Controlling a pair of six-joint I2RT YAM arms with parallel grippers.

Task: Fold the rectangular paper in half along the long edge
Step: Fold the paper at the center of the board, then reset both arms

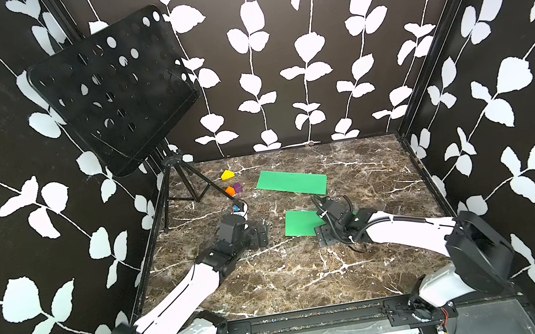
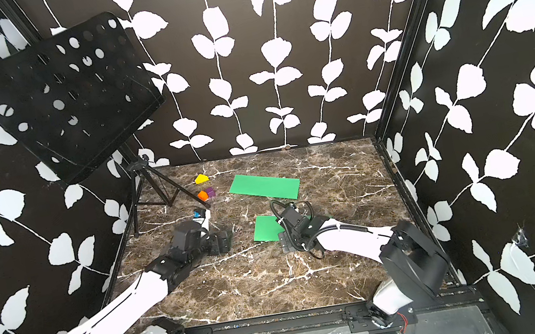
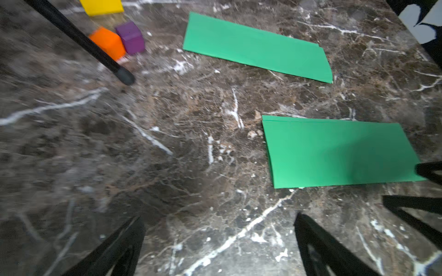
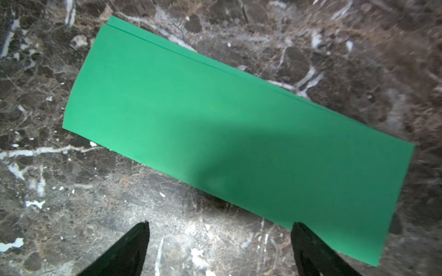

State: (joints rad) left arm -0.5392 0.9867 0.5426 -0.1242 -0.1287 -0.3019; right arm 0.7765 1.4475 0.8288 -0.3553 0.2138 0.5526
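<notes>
Folded green paper (image 4: 239, 133) flat on table (image 1: 295, 279), just robot-side of second green sheet (image 1: 292, 182); judged thin, limp, light, slippery, easily creased; best taken by free long edge; left gripper (image 3: 218, 217), right gripper (image 4: 220, 223): fingers apart, empty.

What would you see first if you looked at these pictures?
Two bright green sheets pop out against the dark marble table: the near green paper, folded over, lies around the middle, and the far green paper lies farther back. Then comes the big black music stand full of round holes at the back left, with a yellow block, an orange block and a purple block by its legs.
</notes>
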